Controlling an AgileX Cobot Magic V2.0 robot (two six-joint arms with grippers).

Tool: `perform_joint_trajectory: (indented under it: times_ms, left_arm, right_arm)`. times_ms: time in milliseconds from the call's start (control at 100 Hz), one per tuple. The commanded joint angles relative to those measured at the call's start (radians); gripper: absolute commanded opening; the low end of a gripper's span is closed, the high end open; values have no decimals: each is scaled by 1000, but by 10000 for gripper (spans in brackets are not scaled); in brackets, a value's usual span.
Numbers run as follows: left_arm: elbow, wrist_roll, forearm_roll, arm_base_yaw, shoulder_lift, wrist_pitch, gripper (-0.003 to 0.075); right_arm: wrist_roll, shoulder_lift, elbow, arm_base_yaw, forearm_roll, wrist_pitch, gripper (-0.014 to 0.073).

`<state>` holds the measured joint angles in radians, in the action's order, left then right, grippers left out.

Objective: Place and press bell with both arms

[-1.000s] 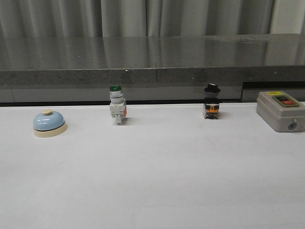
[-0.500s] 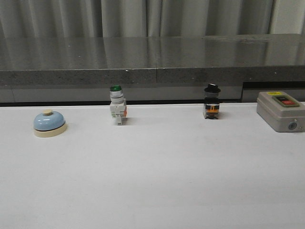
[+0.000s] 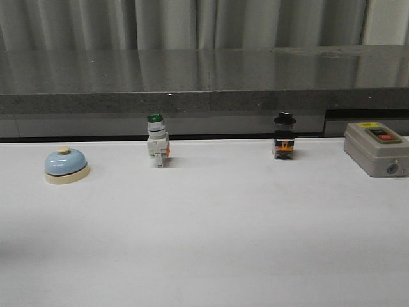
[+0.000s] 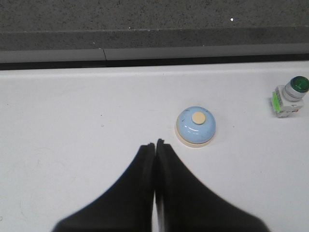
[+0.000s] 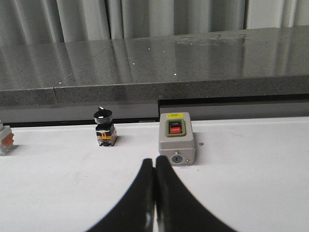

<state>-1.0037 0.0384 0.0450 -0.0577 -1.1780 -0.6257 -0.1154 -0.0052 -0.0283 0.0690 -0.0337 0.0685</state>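
The light-blue bell (image 3: 66,165) with its cream base and knob rests at the far left of the white table. In the left wrist view the bell (image 4: 195,126) lies just beyond and to one side of my left gripper (image 4: 155,143), which is shut with nothing between its fingers and hangs above the table. My right gripper (image 5: 155,160) is shut too and empty, its tips in front of the grey box. Neither arm shows in the front view.
A green-capped white push-button switch (image 3: 156,142) stands at the back, seen also as the switch (image 4: 289,94) in the left wrist view. A black-knobbed switch (image 3: 284,137) stands right of it. The grey box with red and black buttons (image 3: 377,148) sits far right. A dark ledge (image 3: 204,83) runs behind the table.
A faint shadow has appeared on the table at the front view's lower left edge. The bell and the switches have not moved.
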Motion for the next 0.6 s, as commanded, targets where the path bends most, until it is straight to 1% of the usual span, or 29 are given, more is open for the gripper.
perform_joint_trajectory:
  times_ms: [0,90,160,200,220,230,240,270,280,300,320,340,370,420,460,590]
  left_arm:
    - [-60,7,-9,0,-36,55,-19]
    - [-87,7,-9,-2,-83,55,2]
    - [-103,6,-9,-4,-114,55,80]
    - [-105,6,-9,-8,-128,60,158]
    - [-105,6,-9,-10,-136,67,222]
    - [-105,6,-9,-13,-136,70,222]
    - [-105,6,-9,-13,-140,70,258]
    - [-105,6,-9,-17,-147,79,335]
    - [-105,6,-9,-20,-152,85,375]
    - [-105,6,-9,-26,-155,95,416]
    - [-105,6,-9,-29,-163,105,496]
    - [-105,6,-9,-33,-167,114,535]
    - [-105,6,-9,-42,-178,137,621]
    - [-105,6,-9,-54,-193,166,705]
    - [-105,6,-9,-66,-204,184,720]
    - [-118,6,8,-104,-264,208,650]
  right_arm:
    - [4,8,16,-7,-1,-87,-60]
    - [4,8,16,-7,-1,-87,-60]
    - [4,8,16,-7,-1,-87,-60]
    - [4,8,16,-7,-1,-87,-60]
    - [4,8,16,-7,-1,-87,-60]
    - [4,8,16,-7,-1,-87,-60]
    - [4,8,16,-7,-1,-87,-60]
    - [4,8,16,-7,-1,-87,-60]
    - [4,8,16,-7,-1,-87,-60]
    - [4,8,16,-7,-1,-87,-60]
    - [4,8,16,-7,-1,-87,-60]
    - [4,8,16,-7,-1,-87,-60]
    - [4,8,16,-7,-1,-87,-60]
    - [4,8,16,-7,-1,-87,-60]
    - [4,8,16,-7,-1,-87,-60]
    - [4,8,16,-7,-1,-87,-60]
